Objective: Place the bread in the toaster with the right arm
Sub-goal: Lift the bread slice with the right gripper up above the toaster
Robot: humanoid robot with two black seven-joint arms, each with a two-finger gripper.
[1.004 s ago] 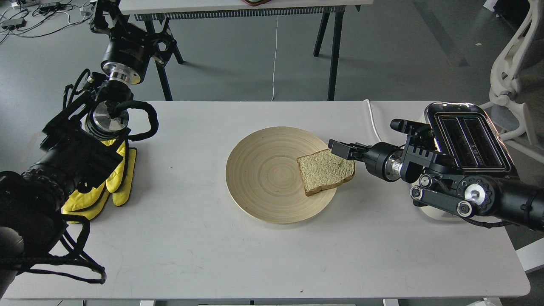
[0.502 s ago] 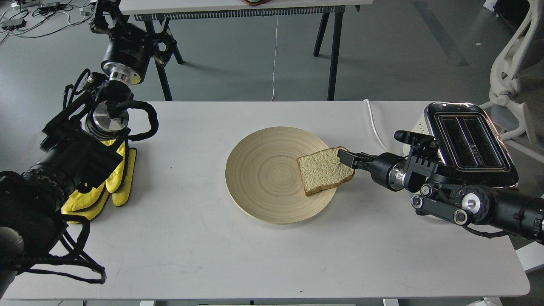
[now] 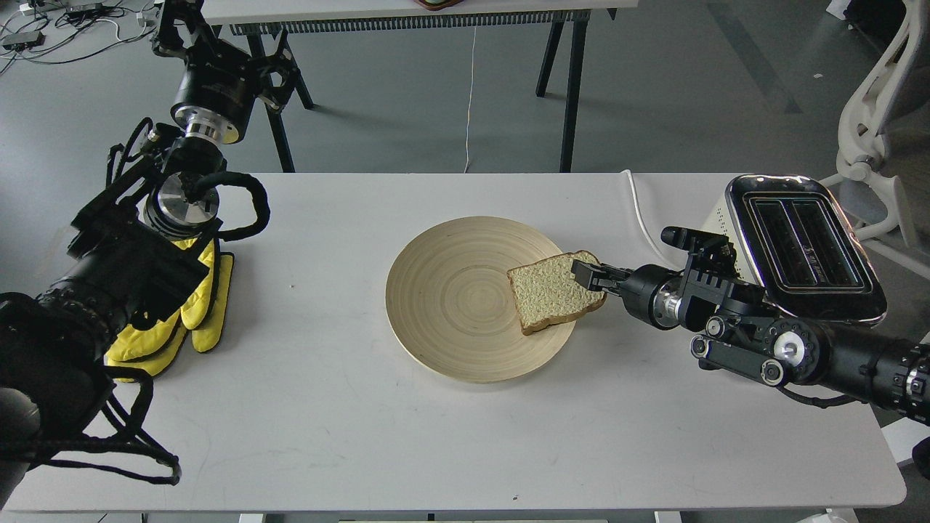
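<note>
Our slim black right gripper (image 3: 583, 273) sits at the right edge of the tan slice of bread with a brown crust (image 3: 555, 291). Its tip is dark and small, so we cannot tell if its fingers pinch the bread. The bread lies on the right side of the round wooden plate (image 3: 450, 298), hanging a little over the rim. The cream-white toaster with a shiny top (image 3: 803, 244) stands well right of the plate. Our left gripper (image 3: 174, 29) is far to the plate's left, above the yellow gloves (image 3: 196, 305), too dark to read.
</note>
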